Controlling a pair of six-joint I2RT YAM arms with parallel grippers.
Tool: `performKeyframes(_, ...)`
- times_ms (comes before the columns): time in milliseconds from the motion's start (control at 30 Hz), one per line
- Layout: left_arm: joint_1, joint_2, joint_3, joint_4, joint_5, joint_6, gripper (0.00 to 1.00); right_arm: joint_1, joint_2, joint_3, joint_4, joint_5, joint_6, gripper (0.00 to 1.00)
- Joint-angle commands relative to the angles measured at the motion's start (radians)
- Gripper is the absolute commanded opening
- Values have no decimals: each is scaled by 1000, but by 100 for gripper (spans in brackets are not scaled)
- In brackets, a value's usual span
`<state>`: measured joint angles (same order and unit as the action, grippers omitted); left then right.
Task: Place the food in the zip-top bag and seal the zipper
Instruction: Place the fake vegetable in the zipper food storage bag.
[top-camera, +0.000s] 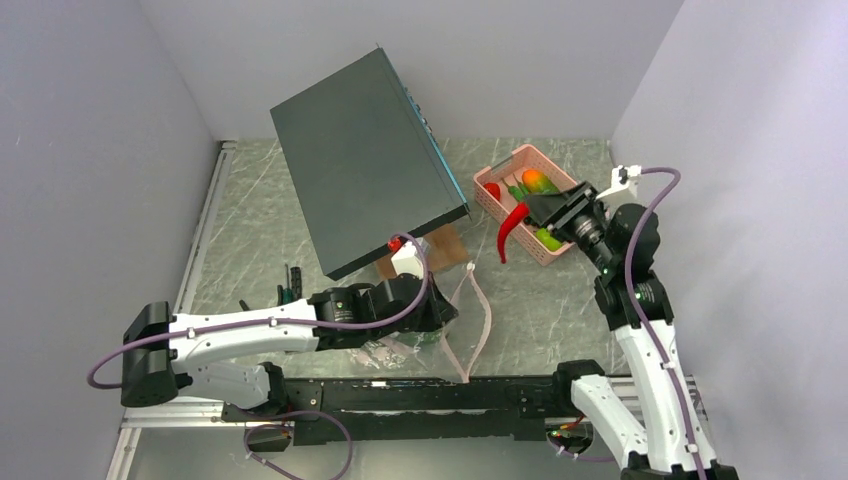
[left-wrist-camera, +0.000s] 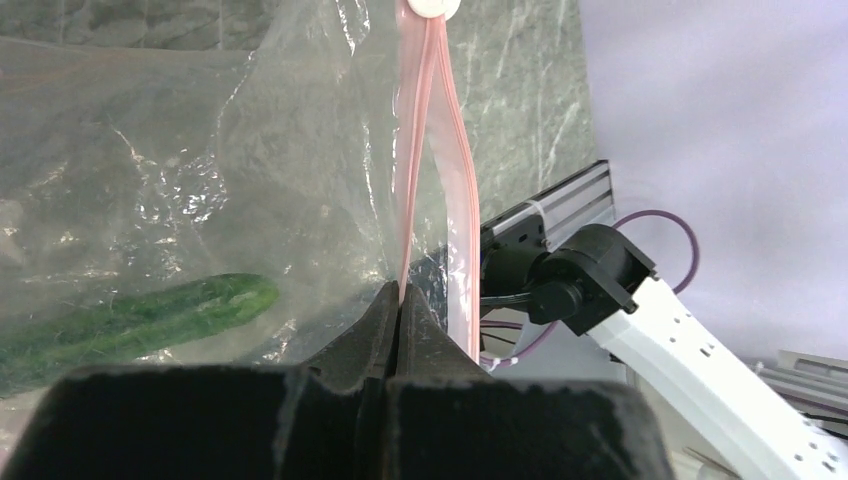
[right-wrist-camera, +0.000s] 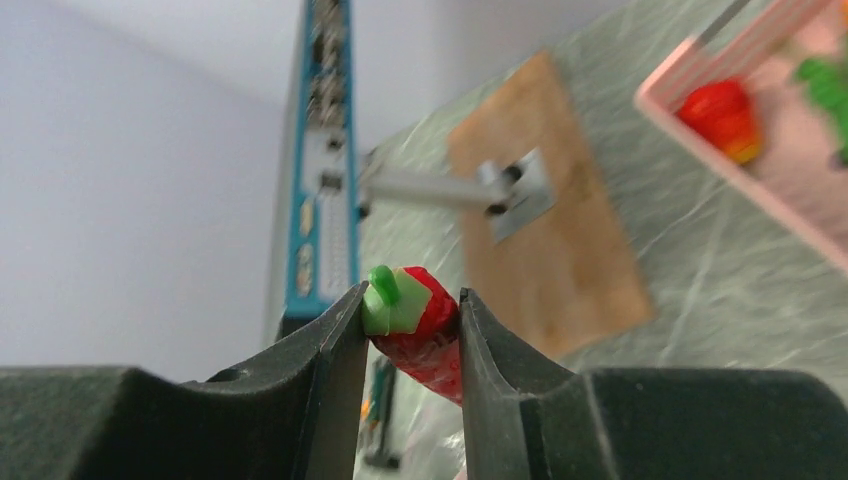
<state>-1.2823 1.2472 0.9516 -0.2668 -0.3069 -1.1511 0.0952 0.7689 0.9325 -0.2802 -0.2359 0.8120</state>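
My left gripper is shut on the pale pink zipper strip of the clear zip-top bag, which holds a long green pod. In the top view the bag lies by the left gripper, its pink zipper looping open. My right gripper is shut on a red chili pepper with a green cap. In the top view the red chili hangs from the right gripper beside the pink basket, which holds an orange-green mango, a red piece and green pieces.
A large dark box leans over the table's middle back. A brown board lies under its near corner. Small hand tools lie just behind the left arm. A black rail runs along the near edge.
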Motion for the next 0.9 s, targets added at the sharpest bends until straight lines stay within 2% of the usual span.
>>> performKeyframes(0, 1, -54, -18, 84, 3, -34, 0, 2, -85, -91, 89, -328, 184, 0)
performKeyframes(133, 1, -70, -29, 102, -6, -46, 0, 5, -226, -193, 161, -379, 309, 0)
performKeyframes(267, 4, -78, -36, 122, -11, -63, 0, 31, -277, -194, 92, -345, 277, 0)
performKeyframes(433, 11, -81, -40, 153, 7, -78, 0, 37, -296, -247, 113, -348, 292, 0)
performKeyframes(633, 14, -88, -49, 193, 17, -97, 0, 48, -323, -294, 149, -320, 219, 0)
performKeyframes(867, 15, -77, -37, 205, 26, -104, 0, 70, -336, -408, 256, -322, 237, 15)
